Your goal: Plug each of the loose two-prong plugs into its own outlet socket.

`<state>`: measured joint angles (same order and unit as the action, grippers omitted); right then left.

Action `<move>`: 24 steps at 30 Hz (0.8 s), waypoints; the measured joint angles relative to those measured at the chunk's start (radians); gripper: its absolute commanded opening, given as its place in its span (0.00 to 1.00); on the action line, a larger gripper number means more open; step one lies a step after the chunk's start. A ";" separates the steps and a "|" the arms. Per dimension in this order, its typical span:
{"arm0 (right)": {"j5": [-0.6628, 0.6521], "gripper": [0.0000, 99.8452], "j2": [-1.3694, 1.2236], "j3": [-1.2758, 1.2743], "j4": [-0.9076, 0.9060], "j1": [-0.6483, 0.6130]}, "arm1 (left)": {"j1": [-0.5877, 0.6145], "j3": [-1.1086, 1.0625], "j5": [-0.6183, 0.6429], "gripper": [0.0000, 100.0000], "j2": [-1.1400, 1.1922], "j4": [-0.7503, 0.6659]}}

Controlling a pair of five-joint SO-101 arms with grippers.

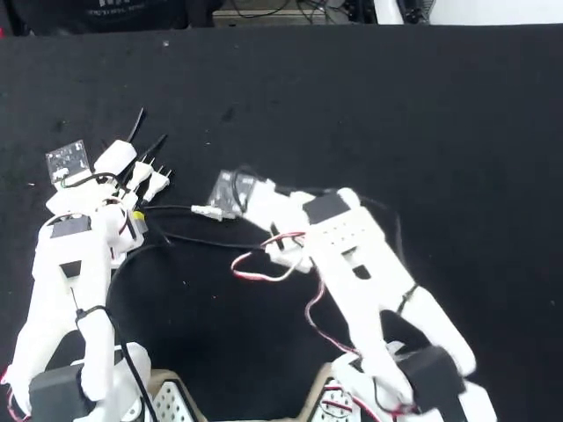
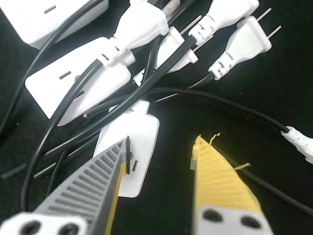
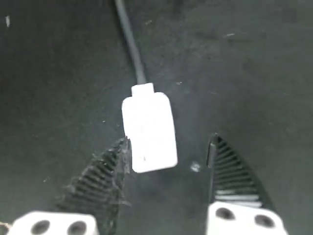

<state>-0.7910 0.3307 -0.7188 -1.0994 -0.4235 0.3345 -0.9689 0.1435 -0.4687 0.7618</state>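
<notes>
Your black table [image 1: 422, 114] carries both arms. The right arm [image 1: 361, 264] lies across the middle, and the left arm [image 1: 62, 281] stands near the left edge.

From high up, the left gripper [image 1: 123, 198] is just beside a heap of white parts and black cords [image 1: 202, 239]. The left wrist view separates this heap for you. It has three sockets: the near socket [image 2: 139, 129] partly under the grey fingertip [image 2: 117, 152], a second socket [image 2: 68, 85] and a third socket [image 2: 39, 19]. Beyond them a plug [image 2: 244, 39] and the other plug [image 2: 227, 12] lie loose, with bare prongs. The jaws here are partly open and hold nothing.

The right gripper [image 3: 168, 144] also stands open. A white piece [image 3: 149, 134] on a cord lies between its jaws, against one finger and apart from the other. You cannot tell whether this piece is a plug or a socket.
</notes>
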 measured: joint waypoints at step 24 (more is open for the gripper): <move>0.213 0.23 -0.511 0.436 0.242 -0.206 | 0.302 0.000 0.180 0.21 0.000 -0.008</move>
<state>-0.5777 -0.1803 -0.2831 -0.8569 -0.6291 0.6368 -0.9689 0.3230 -0.4687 0.7541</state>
